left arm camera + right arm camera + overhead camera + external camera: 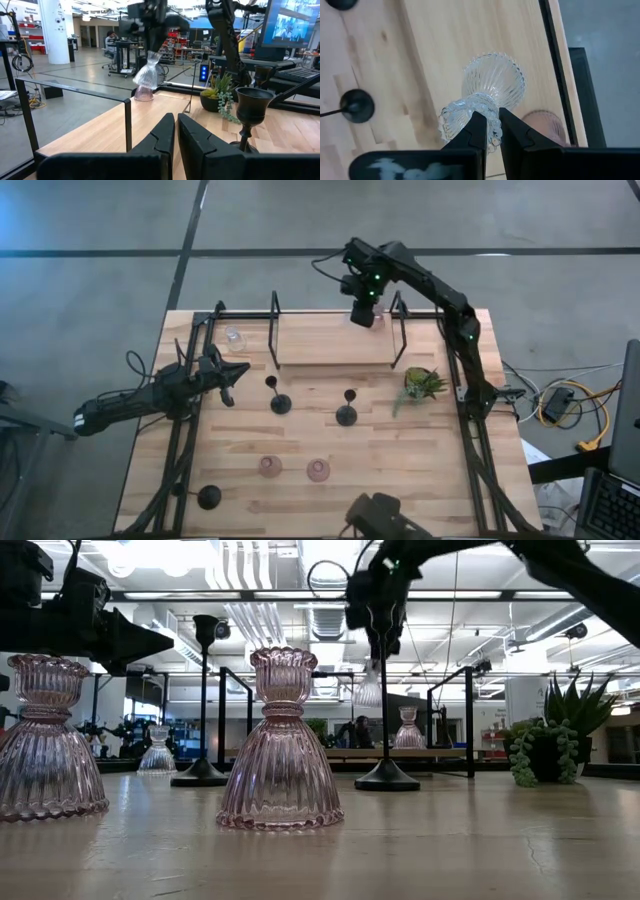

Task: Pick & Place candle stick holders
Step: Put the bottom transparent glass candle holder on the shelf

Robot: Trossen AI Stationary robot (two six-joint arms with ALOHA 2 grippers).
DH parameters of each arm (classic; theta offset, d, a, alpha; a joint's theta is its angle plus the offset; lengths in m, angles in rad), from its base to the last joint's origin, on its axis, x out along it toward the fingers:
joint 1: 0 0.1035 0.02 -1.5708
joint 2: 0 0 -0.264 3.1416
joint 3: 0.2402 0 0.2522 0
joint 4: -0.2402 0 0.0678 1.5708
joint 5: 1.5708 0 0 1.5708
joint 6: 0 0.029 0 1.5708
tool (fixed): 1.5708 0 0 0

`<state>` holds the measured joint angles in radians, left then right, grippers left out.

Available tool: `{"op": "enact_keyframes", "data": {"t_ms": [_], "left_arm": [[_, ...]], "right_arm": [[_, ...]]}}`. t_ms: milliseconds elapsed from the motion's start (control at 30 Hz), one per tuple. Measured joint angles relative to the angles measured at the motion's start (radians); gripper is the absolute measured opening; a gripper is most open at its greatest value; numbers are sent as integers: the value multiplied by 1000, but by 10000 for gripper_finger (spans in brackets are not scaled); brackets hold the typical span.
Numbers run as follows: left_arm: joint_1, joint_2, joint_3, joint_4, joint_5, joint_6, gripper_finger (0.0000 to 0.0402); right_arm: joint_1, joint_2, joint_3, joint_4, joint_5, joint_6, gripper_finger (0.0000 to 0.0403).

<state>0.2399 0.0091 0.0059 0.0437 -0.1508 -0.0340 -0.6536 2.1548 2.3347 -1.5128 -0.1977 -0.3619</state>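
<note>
Our right end effector (487, 127) grips a clear holder (485, 102) above the counter's (400, 440) far shelf, probably placing; next, lower gently beside the pink holder (547, 125). Left end effector (175, 131) waits clenched.

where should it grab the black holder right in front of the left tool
Take the black holder by its thin stem just under the cup, coming level from the left tool's side. It stands upright; the cup flares too wide, and the flat round base offers no purchase.

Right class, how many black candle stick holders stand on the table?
3. One black candle stick holder stands mid-table; a second to its right; a third near the table's bottom-left corner in the high view. None seems hidden.
</note>
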Motion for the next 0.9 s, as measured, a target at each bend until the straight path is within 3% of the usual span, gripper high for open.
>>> {"op": "enact_keyframes", "data": {"t_ms": [333, 900], "left_arm": [[0, 0, 0, 0, 0, 0, 26], [0, 0, 0, 0, 0, 0, 26]], "right_arm": [[-26, 83, 8, 7, 43, -19, 19], [-58, 148, 7, -11, 3, -14, 19]]}}
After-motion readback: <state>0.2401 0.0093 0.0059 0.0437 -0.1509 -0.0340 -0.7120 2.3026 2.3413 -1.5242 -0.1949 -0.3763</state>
